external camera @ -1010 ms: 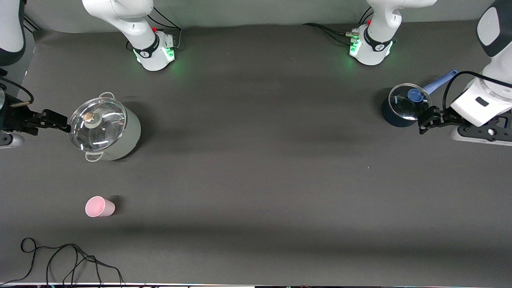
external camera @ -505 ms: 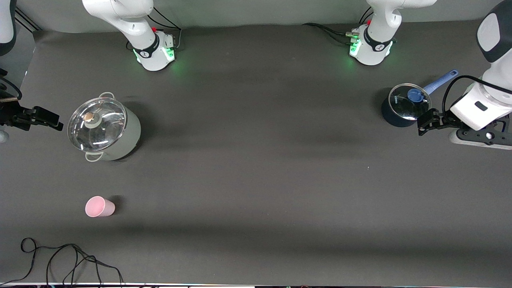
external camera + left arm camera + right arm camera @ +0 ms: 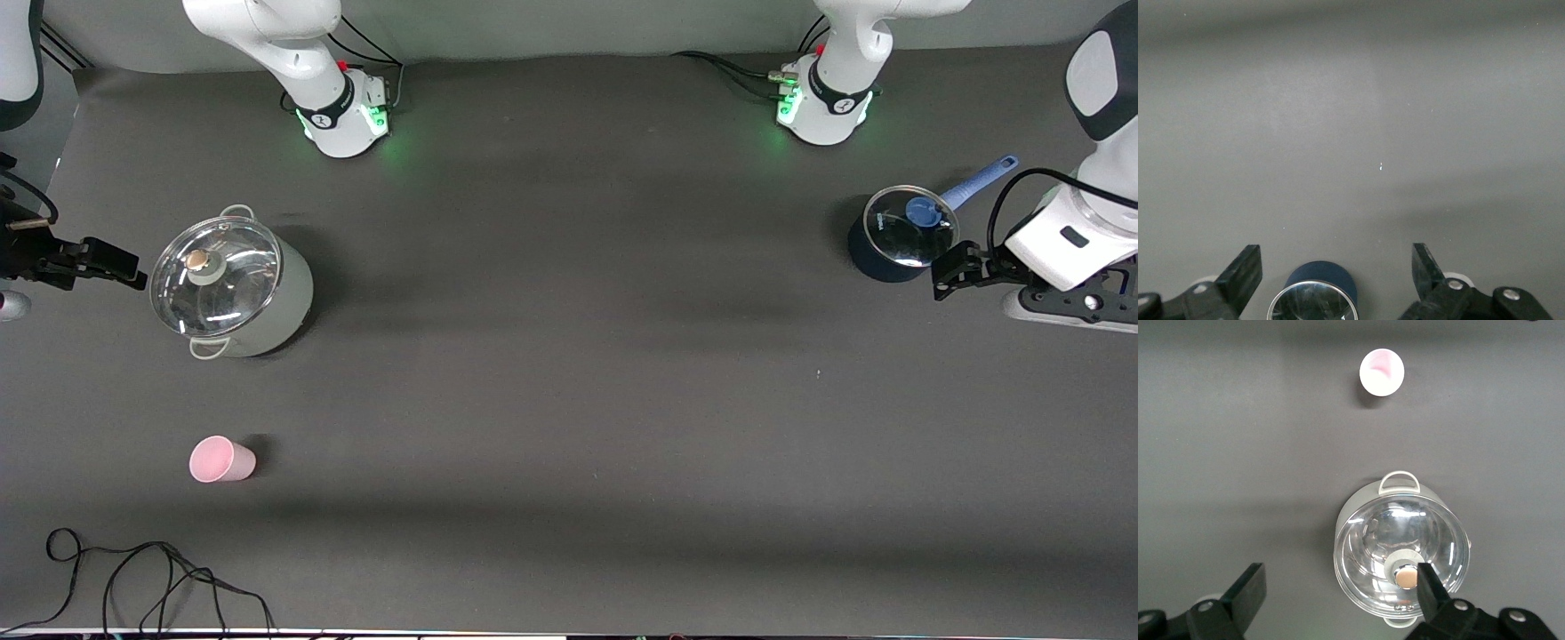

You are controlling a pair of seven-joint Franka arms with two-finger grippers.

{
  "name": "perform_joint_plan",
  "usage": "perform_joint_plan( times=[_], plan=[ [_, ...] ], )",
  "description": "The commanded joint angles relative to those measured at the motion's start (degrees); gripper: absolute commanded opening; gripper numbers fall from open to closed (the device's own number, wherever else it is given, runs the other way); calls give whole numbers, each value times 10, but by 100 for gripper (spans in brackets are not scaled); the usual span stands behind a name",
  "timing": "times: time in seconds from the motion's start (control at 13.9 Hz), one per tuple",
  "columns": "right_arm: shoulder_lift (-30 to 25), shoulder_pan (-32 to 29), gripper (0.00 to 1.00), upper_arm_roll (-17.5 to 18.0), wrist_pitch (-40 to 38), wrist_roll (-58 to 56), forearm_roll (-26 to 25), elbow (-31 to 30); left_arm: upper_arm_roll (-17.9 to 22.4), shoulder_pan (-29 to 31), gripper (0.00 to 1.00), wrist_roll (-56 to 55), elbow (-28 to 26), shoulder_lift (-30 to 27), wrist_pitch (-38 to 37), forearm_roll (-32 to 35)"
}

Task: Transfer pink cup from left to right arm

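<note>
the pink cup [image 3: 220, 460] is unmoved at lower left; the right gripper [image 3: 120, 264], spread wide, has drifted slightly; the left gripper [image 3: 948, 271] is also spread.

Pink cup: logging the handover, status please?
Left gripper open beside the blue saucepan. Right gripper open beside the lidded pot. Pink cup upright on table, right arm's end, nothing around it.
</note>
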Motion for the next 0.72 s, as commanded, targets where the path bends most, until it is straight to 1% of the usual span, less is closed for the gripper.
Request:
perform_joint_plan(
  times=[0.0, 0.22, 0.65],
  plan=[
    [-10, 1, 100, -2, -2, -5, 10, -10, 1, 1, 100, 12, 39, 7, -41, -4],
    [-12, 1, 100, -2, -3, 0, 14, -8, 1, -1, 100, 7, 56, 17, -47, -4],
    [-14, 1, 100, -3, -6, 3, 16, -5, 1, 2, 100, 12, 52, 18, -60, -4]
  ],
)
